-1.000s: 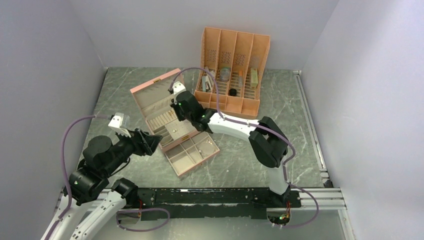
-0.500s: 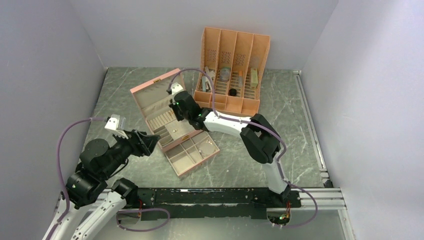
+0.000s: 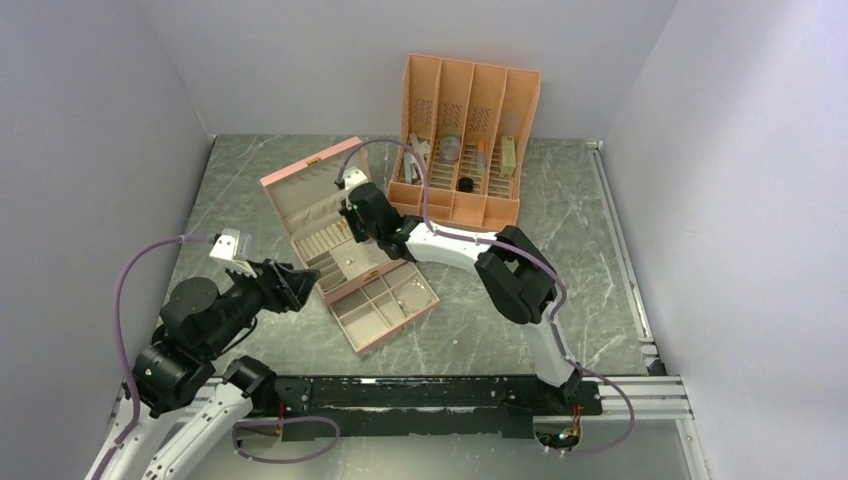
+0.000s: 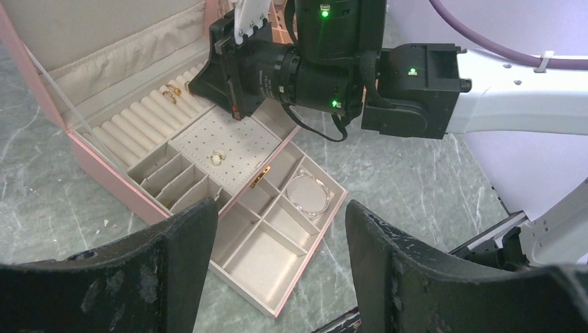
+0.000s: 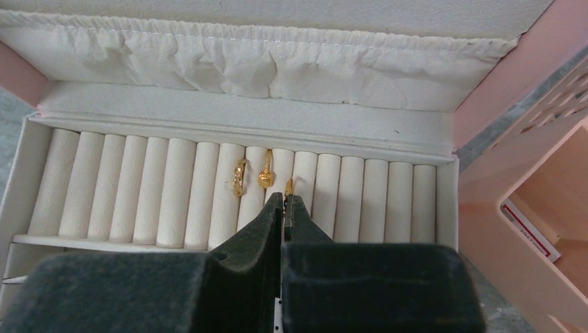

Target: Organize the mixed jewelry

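We log two gold rings [image 5: 239, 177] seated in the ring rolls [image 5: 139, 194]; right end effector [image 5: 283, 201] clamped on a third ring [image 5: 288, 184]; left end effector [image 4: 277, 232] wide, empty; task partway, we judge.

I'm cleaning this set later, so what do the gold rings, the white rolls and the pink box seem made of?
Gold rings: shiny yellow metal with bright glints; solid or plated, can't tell. White rolls: soft matte padding, probably velvety fabric or faux leather. Pink box: smooth, even matte skin, likely faux leather over board.
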